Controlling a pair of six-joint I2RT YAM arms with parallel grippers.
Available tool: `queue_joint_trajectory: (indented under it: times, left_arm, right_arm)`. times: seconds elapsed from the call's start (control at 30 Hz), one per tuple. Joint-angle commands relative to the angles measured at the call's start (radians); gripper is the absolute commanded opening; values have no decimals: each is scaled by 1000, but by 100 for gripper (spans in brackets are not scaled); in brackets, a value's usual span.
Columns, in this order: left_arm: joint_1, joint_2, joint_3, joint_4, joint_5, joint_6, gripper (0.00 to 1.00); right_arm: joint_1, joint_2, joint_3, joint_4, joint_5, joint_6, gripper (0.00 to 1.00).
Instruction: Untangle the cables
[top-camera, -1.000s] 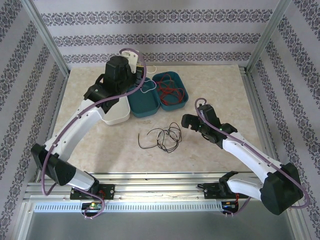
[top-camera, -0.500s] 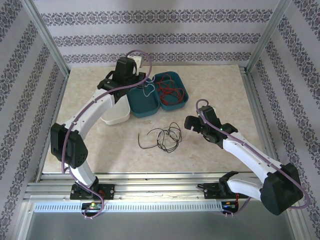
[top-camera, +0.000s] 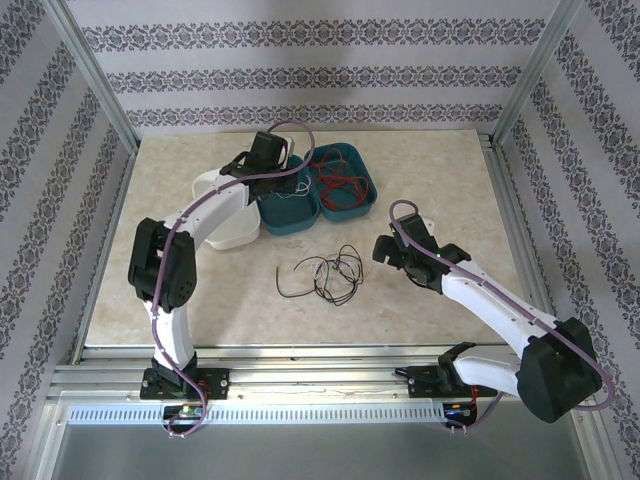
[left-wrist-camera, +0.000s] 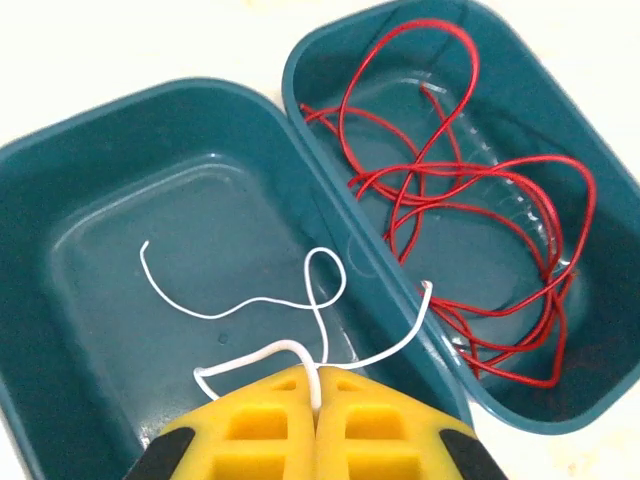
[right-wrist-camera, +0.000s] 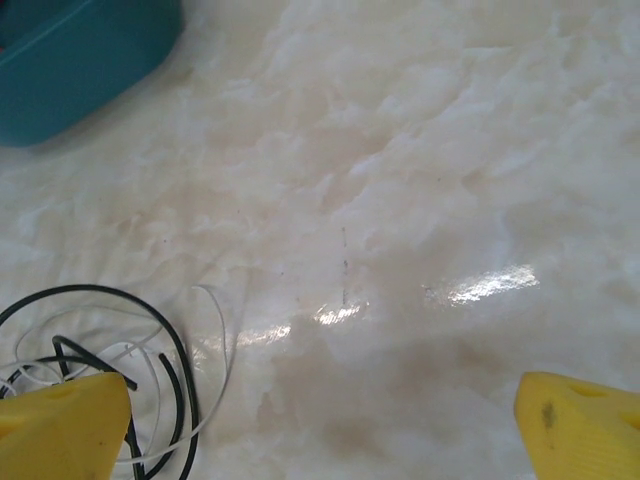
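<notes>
Cables in black and white (top-camera: 325, 275) lie tangled on the marble tabletop (top-camera: 450, 170), near its middle. A red cable (left-wrist-camera: 405, 200) coils inside the right teal bin (left-wrist-camera: 560, 130) at the far side. A white cable (left-wrist-camera: 260, 300) loops across the floor of the left teal bin (left-wrist-camera: 60, 200), one end sticking out in the air from the left gripper's fingers. The left gripper (left-wrist-camera: 316, 385) hangs over that left bin, its yellow fingers pressed together on the white cable. The right gripper (right-wrist-camera: 320, 420) hovers low over the table just right of the tangle, its fingers spread wide with nothing between them. A white tub (top-camera: 228, 228) stands just left of the bins.
</notes>
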Motion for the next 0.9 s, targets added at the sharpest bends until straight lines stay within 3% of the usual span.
queue_joint_trajectory:
  times: [0.0, 0.3, 0.67, 0.87]
  left_arm:
    - [15, 35, 9, -35, -17, -10, 3]
    - [17, 74, 24, -80, -75, -21, 47]
    - [13, -55, -11, -99, -76, -52, 59]
    - [-43, -208, -112, -113, -46, -95, 62]
  right_arm:
    - [-23, -14, -4, -46, 42, 65, 98]
    - [-33, 57, 45, -128, 33, 58, 98]
    - [-50, -85, -31, -30, 21, -40, 98]
    - [-106, -108, -55, -21, -97, -62, 98]
